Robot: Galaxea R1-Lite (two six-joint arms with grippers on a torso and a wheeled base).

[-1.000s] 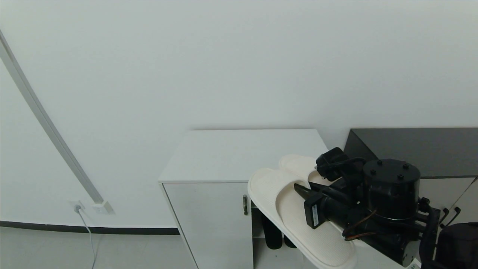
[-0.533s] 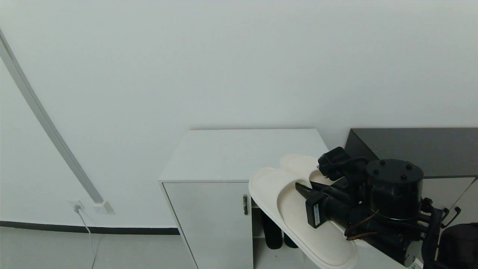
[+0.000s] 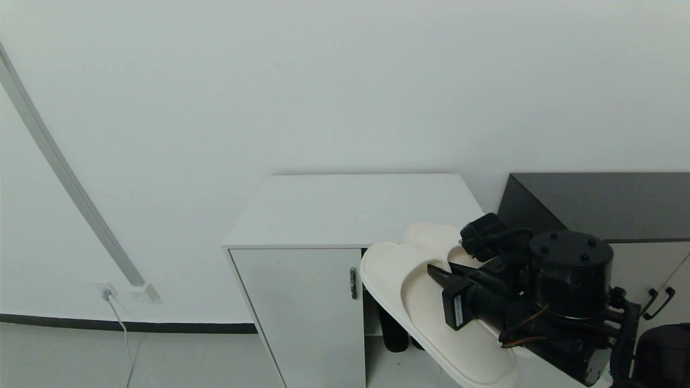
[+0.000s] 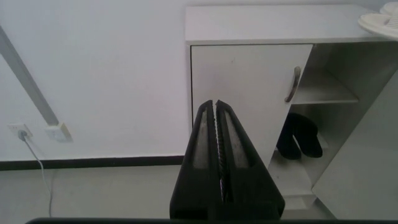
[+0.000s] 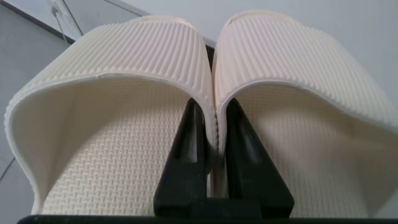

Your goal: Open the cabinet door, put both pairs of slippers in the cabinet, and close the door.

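Though outside cabinet (image 3: pixel 345 210), slippers (image 3: pixel 389 269) in right hand (image 5: pixel 214 118)

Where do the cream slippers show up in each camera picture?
Head view: cream slippers held by the right gripper, before the open cabinet.
Left wrist view: just a slipper toe, level with the cabinet top.
Right wrist view: both slippers close up, clamped side by side.
Shared landmark: the dark skirting strip along the wall's foot.

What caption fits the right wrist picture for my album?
The right gripper pinches two cream slippers by their touching inner edges.
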